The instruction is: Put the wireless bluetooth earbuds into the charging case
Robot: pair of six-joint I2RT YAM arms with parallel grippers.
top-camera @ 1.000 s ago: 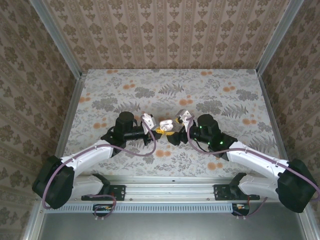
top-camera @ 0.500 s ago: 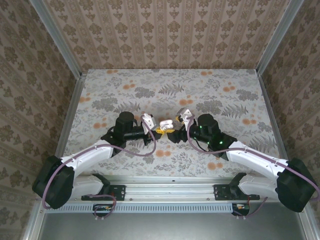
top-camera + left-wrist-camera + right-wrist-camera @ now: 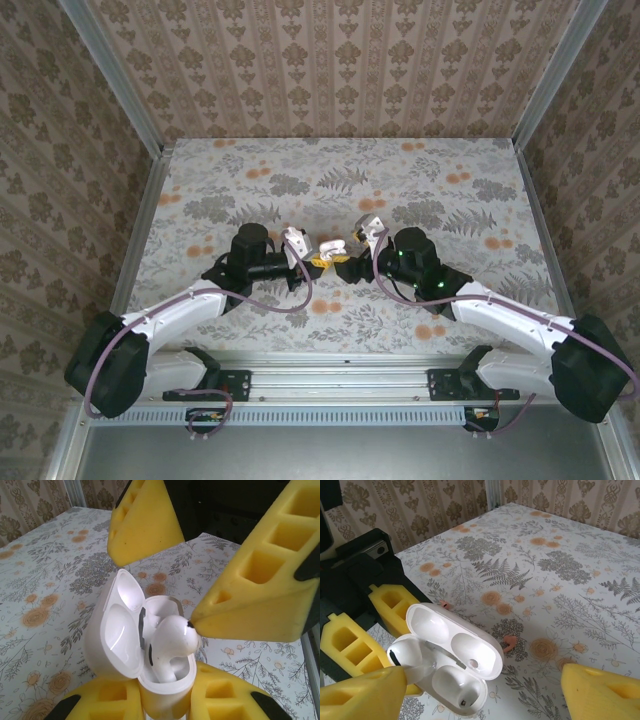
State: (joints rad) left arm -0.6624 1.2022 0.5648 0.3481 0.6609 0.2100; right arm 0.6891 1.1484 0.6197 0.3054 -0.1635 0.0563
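Case [image 3: 112,645] and earbud [image 3: 172,637]: glossy white, the earbud with a small black mark. Pads [image 3: 260,580]: yellow. Table [image 3: 250,160]: cream cloth printed with grey ferns and orange flowers, a coral-pink bud [image 3: 509,643] lying on it; walls [image 3: 330,60]: beige damask in stripes.

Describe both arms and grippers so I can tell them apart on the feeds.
Both arms match: the left arm and right arm have white links between black joint housings, each trailed by a mauve cable. The left gripper and right gripper carry yellow foam fingers with rectangular cut-outs on black mounts. Green lights glow on the right arm.
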